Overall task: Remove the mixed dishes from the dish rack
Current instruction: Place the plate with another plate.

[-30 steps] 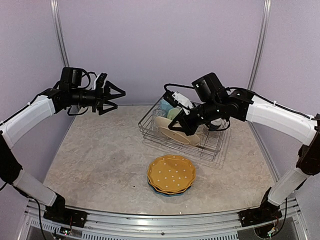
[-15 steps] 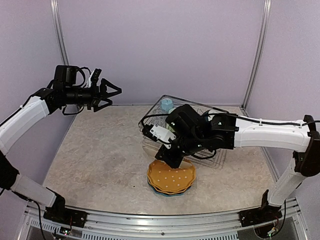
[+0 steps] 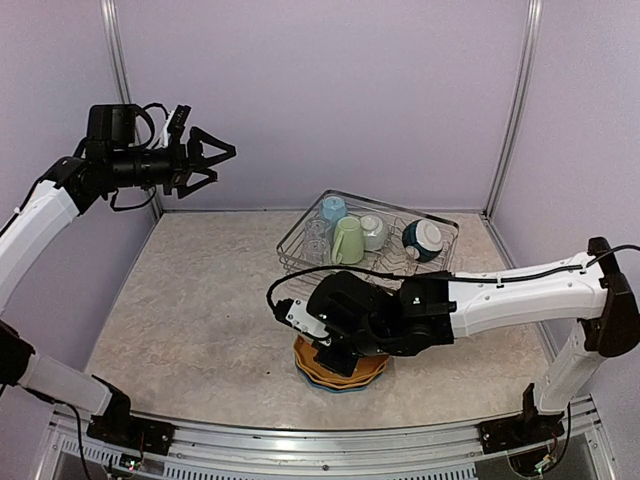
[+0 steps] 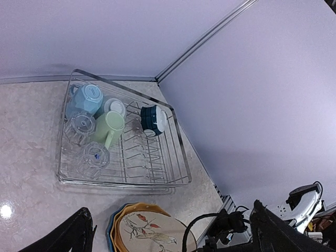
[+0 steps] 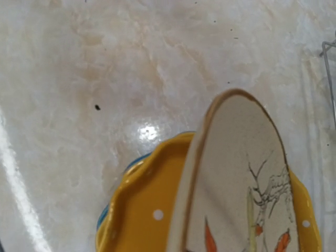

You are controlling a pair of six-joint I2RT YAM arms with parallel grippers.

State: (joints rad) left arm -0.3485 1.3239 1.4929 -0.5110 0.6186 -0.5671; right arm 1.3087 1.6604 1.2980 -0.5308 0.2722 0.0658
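The bird-print plate [image 5: 236, 173] lies tilted over the dotted yellow plate [image 5: 142, 220] on the stack near the front of the table [image 3: 200, 320], its rim pinched in the closed right tool [image 3: 335, 350]. Behind it, the dish rack [image 4: 123, 182] holds a green mug [image 3: 347, 240], a blue mug [image 3: 333, 210], glasses [image 3: 318, 232] and a dark bowl [image 3: 422, 238]. The left tool [image 3: 222, 165] hangs spread wide and empty, high above the table's far left side.

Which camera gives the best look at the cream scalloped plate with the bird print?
The left wrist view: the cream scalloped bird-print plate shows only the upper part of its face from above, drawing legible. The right wrist view shows it close, foreshortened and cropped. The top external view hides it under the right arm.
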